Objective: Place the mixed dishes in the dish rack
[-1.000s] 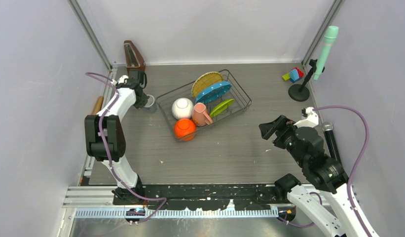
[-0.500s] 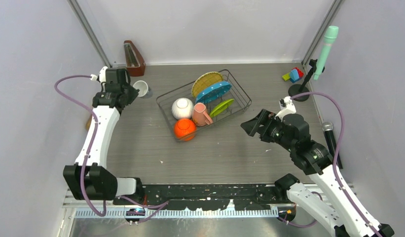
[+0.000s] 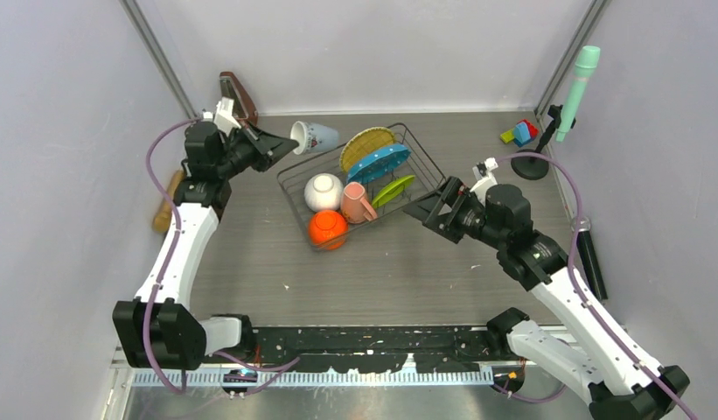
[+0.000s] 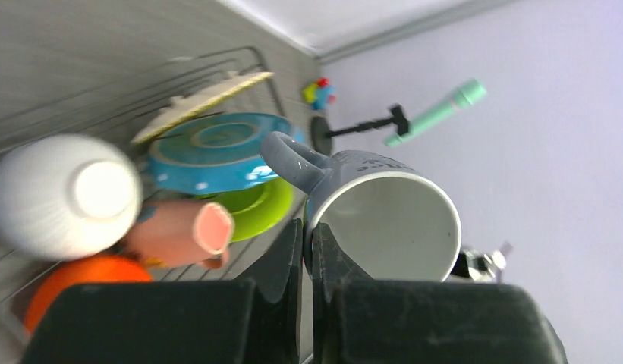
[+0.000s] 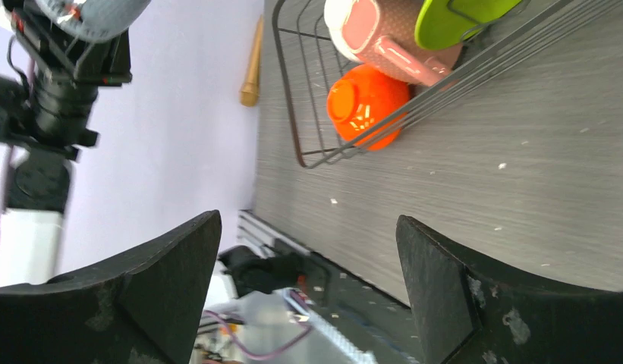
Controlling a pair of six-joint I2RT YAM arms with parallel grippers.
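**The grey-blue mug (image 3: 316, 136) aloft at the dish rack (image 3: 284, 188)**

The left gripper (image 3: 285, 141) pinches the mug by its rim, tilted in the air at the rack's far left edge. In the rack: white bowl (image 3: 324, 192), orange bowl (image 3: 328, 227), pink mug (image 3: 357, 203), green plate (image 3: 392, 189), blue plate (image 3: 379, 162), woven plate (image 3: 366, 147). The right gripper (image 3: 422, 211) hangs spread wide near the rack's right side.

Grey counter (image 3: 338, 280) bearing wire rack (image 3: 418, 164) at centre, metronome (image 3: 238, 94) far left, blocks (image 3: 520, 132) and stand base (image 3: 530, 164) far right.
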